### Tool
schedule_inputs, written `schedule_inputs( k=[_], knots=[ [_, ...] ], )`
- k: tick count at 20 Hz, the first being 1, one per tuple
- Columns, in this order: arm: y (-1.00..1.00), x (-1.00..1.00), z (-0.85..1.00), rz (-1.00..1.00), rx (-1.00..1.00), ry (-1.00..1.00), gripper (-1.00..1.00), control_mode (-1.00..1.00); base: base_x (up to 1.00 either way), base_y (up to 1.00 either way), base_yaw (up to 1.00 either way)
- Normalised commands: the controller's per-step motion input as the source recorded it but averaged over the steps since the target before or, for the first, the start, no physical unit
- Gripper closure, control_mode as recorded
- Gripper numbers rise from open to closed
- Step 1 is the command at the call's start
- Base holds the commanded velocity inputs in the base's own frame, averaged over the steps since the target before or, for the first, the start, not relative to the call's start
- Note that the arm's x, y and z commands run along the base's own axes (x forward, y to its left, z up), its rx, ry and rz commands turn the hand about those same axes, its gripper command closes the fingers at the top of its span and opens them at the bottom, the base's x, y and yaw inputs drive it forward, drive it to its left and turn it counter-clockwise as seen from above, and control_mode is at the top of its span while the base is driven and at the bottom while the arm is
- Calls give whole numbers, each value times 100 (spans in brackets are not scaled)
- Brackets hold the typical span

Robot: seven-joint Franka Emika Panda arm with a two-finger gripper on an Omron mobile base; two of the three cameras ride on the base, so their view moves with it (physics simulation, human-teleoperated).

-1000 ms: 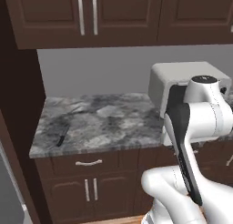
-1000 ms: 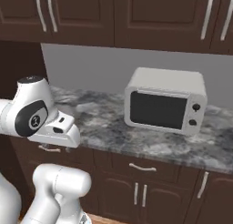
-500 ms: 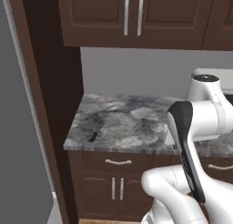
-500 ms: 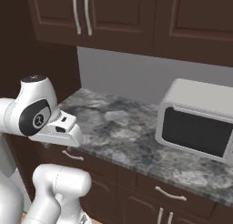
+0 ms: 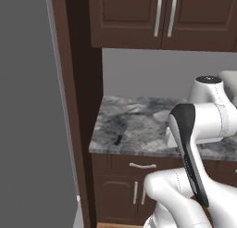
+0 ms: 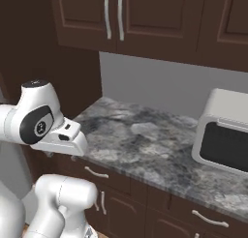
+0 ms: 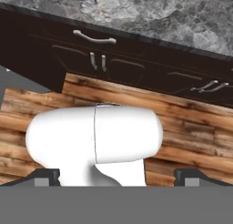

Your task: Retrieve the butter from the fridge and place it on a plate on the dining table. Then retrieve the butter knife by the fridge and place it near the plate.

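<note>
The butter knife (image 5: 119,138) is a thin dark utensil lying on the grey marbled counter (image 5: 139,129), near its left front edge. Left of it, past a dark brown panel, rises the fridge (image 5: 28,120) with its flat dark-grey side. My gripper (image 7: 118,175) hangs in front of the counter and points down at the wooden floor. It is open: both dark fingertips (image 7: 45,175) sit far apart with nothing held between them. My hand (image 6: 65,138) is level with the counter's front edge. The butter, plate and dining table are out of view.
A white microwave (image 6: 224,139) stands on the right of the counter (image 6: 145,140). Dark brown upper cabinets (image 5: 162,18) hang above it, and drawers and doors with silver handles (image 7: 93,38) lie below. The wood floor (image 7: 191,123) runs in front.
The whole picture has slid right as the base moved left: the fridge has come into the left base view and the microwave has gone to the edge. The arm keeps its pose.
</note>
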Motion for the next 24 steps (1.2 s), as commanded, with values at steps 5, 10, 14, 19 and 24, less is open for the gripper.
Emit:
schedule_inputs(
  k=[5,10,14,19,24],
  knots=[
    [0,0,0,0,0,0,-100,100,21,35,0],
    [0,0,0,0,0,0,-100,100,17,23,0],
    [4,21,-4,1,0,-4,-100,-100,0,0,0],
    [7,53,-4,-2,1,-5,-100,-100,0,0,0],
    [10,45,-6,-16,18,6,-100,-100,0,0,0]
  ],
)
